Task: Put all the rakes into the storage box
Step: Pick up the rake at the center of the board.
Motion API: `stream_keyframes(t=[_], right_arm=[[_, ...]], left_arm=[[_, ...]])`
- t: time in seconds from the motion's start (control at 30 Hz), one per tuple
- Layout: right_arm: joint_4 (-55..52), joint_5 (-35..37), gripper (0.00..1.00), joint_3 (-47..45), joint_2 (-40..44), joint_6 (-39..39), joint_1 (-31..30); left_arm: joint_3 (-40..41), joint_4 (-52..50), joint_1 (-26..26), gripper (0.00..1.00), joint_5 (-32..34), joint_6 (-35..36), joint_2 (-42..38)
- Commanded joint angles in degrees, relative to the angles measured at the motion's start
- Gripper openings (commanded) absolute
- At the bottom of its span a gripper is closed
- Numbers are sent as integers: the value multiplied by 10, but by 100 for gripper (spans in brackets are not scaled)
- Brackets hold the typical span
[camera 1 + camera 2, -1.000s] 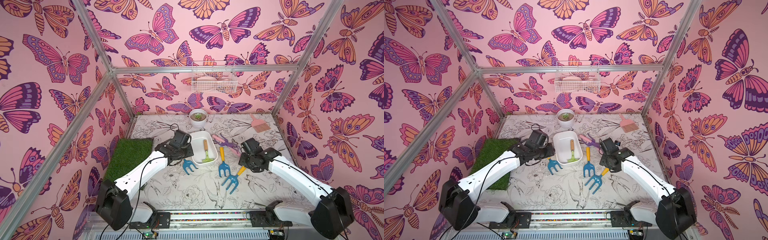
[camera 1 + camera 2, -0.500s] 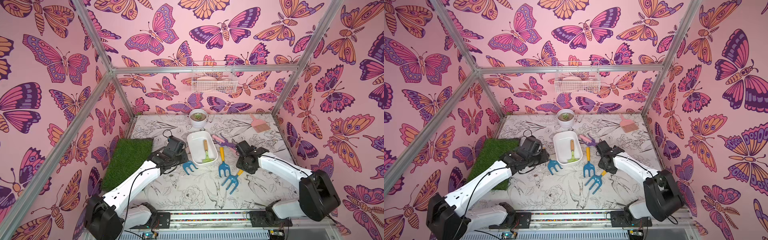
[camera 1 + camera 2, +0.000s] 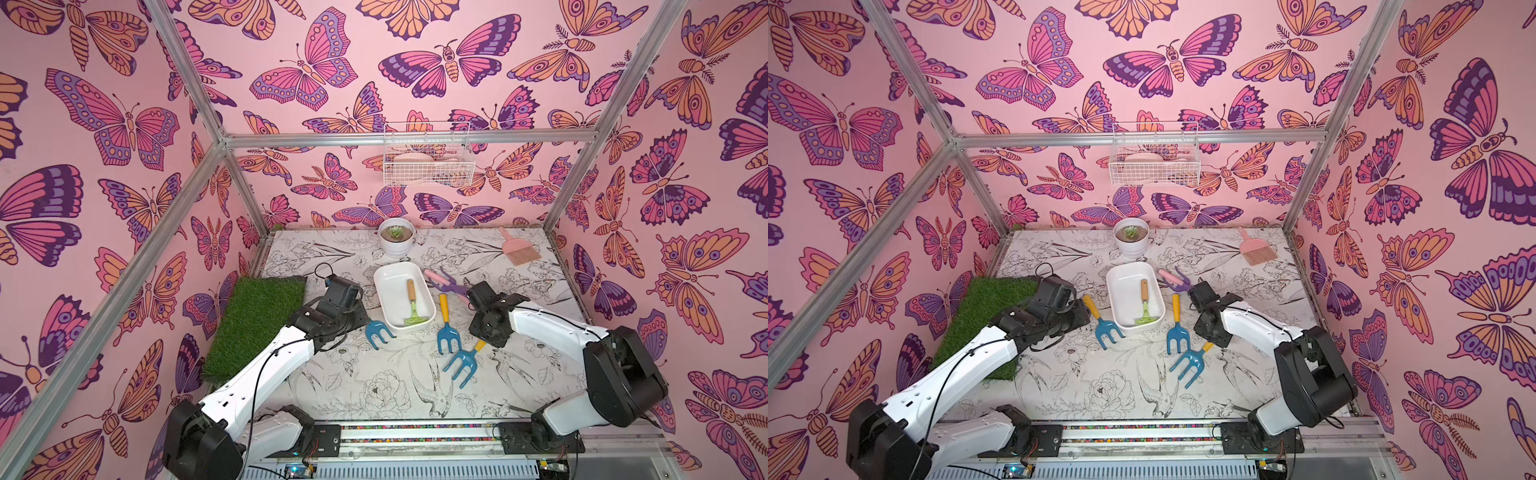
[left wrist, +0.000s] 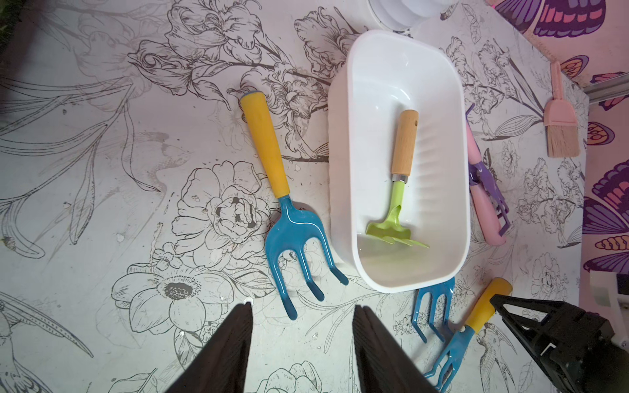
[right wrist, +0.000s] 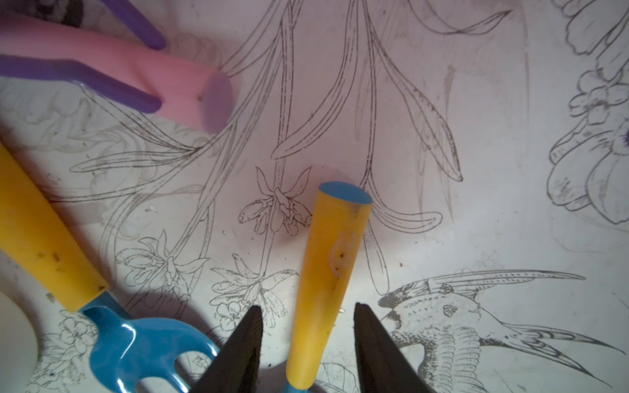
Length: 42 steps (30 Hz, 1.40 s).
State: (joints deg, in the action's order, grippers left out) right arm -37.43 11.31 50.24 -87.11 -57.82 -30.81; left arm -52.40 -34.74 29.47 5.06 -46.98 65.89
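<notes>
white storage box (image 4: 374,68), lime-green rake (image 4: 398,190) — blue forks (image 4: 296,231) with yellow handles (image 4: 265,146), pink butterfly walls (image 3: 124,124)

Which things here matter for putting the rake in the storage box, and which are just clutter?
Job: white plastic storage box; green wooden-handled rake inside it; blue three-pronged yellow-handled rake straddled by the open right gripper.
Clutter: two other blue rakes; pink-and-purple tool; pink brush; white plant pot; grass mat; white wire basket.

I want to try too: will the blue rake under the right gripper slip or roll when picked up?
Probably stiff: the rake looks like glossy plastic. Its smooth tapered handle might slip in the right gripper. Rolling seems unlikely; its wide prongs lie flat.
</notes>
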Motion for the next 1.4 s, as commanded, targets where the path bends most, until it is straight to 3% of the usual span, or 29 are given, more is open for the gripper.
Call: stream_keyframes(t=[0.0,0.27,0.7,1.0,1.2,1.37], right_arm=[[9,0,47,-10,-13,-10,4],[22,-4,45,-21,-25,-5,7],[32,-9,29,-51,-33,25,15],[-14,25,13,-57,81,71,18],[-42,-6,0,-16,143,155,39],[-33,-142,0,33,172,232,70]], left_arm=[[12,-8,-6,54,-6,0,-4],[16,-7,-10,54,-12,-8,-6],[16,-6,-10,53,-29,-9,-2],[-11,-5,-10,50,-41,22,4],[-42,43,-10,52,-123,64,27],[-52,150,-10,53,-254,68,46]])
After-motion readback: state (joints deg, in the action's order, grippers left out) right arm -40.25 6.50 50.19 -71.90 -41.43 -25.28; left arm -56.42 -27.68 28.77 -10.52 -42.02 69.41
